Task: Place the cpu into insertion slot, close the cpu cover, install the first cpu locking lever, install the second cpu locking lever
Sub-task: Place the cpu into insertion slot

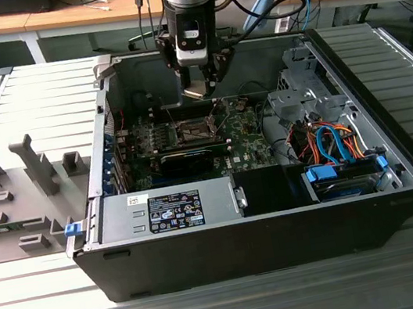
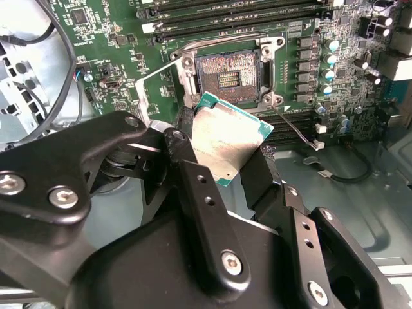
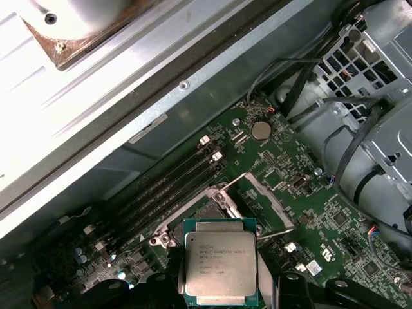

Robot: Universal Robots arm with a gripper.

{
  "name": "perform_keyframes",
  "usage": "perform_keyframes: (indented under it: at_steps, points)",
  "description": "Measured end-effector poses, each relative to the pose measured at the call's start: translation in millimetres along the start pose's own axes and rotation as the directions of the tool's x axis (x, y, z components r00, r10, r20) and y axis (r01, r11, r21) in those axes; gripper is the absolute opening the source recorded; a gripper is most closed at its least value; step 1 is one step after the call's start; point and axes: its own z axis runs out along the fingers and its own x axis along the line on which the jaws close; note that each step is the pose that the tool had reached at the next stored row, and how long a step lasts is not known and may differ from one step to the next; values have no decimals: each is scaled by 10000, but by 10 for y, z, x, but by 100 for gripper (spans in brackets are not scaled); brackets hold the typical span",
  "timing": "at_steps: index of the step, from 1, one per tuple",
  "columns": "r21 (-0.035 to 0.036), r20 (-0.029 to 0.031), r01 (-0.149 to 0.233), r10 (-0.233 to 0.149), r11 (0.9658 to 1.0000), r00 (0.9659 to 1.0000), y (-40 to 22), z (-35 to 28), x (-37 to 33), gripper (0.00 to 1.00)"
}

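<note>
My gripper (image 1: 199, 86) hangs inside the open computer case, shut on the cpu (image 2: 225, 138), a flat square chip with a pale metal top and a green edge. Black fingers (image 2: 187, 158) clamp two opposite sides of the cpu (image 3: 221, 261). The chip floats tilted, a short way above the green board. Just beyond it lies the insertion slot (image 2: 226, 72), a dark square socket with bare contacts, uncovered. The slot (image 1: 191, 131) sits below the gripper in the exterior view. The cpu cover (image 2: 153, 87), a silver frame, stands flipped open beside the socket. Thin wire levers (image 2: 269, 74) run along the socket's edges.
A long black card (image 1: 185, 158) lies in front of the socket. Memory slots (image 3: 161, 190) run along one side of it. A drive cage (image 1: 299, 91) and orange and blue cables (image 1: 331, 141) fill the exterior view's right. A grey fixture block (image 1: 15, 194) sits outside the case.
</note>
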Motion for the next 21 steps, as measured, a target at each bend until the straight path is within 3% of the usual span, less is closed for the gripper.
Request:
perform_keyframes:
  at_steps: [21]
  points:
    - [-7,29,-370,370,9993,9993,0,5,0,54]
